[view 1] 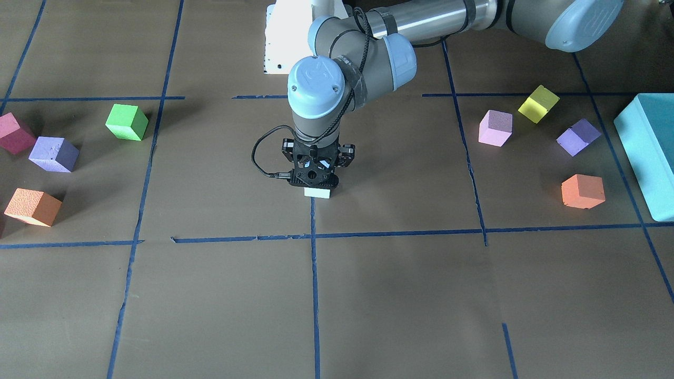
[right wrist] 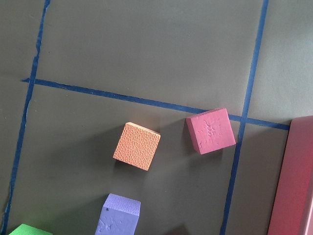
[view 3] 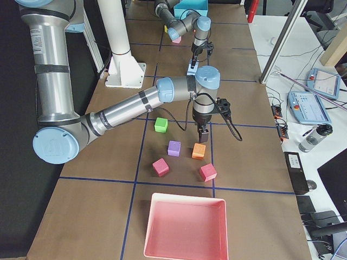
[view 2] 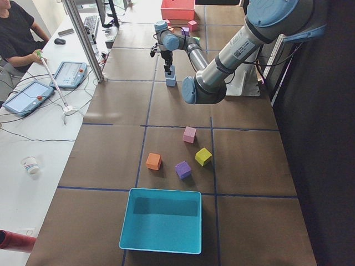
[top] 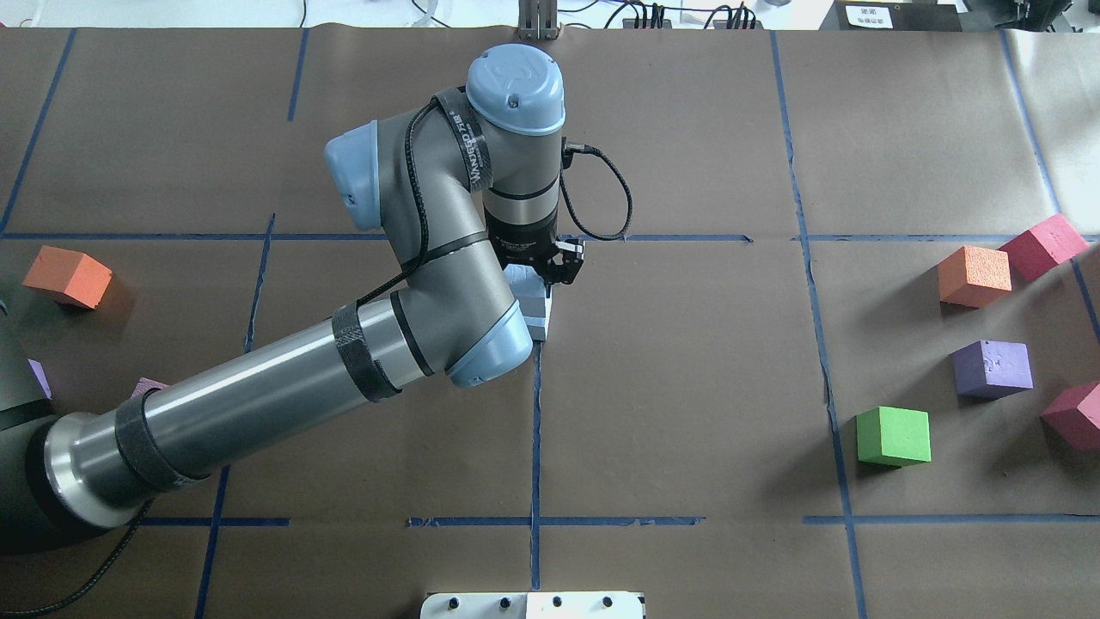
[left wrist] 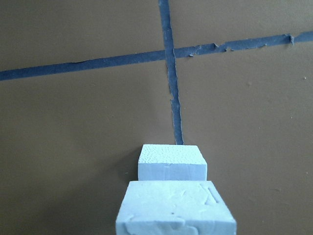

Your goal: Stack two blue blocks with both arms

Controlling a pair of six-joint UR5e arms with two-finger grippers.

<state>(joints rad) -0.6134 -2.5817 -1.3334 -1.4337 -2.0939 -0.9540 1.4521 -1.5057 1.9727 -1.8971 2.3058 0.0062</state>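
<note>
Centrally: left black two-finger gripper (view 1: 315, 184), pointing straight down, jaws closed on the upper pale sky-blue foam cube (left wrist: 176, 208), whose top face is scuffed. The lower pale sky-blue foam cube (view 1: 317, 193) sits directly beneath it on the brown paper-covered table (view 1: 395, 295), where a blue tape line (left wrist: 172, 98) runs up to it. Its top face is mostly covered in the wrist view. The left grey tubular arm (top: 258, 413) extends over the table's middle. The right black gripper (view 3: 203, 134) hangs above an orange foam cube (right wrist: 137, 146) and a purple foam cube (right wrist: 120, 215); I cannot tell how its jaws stand.
</note>
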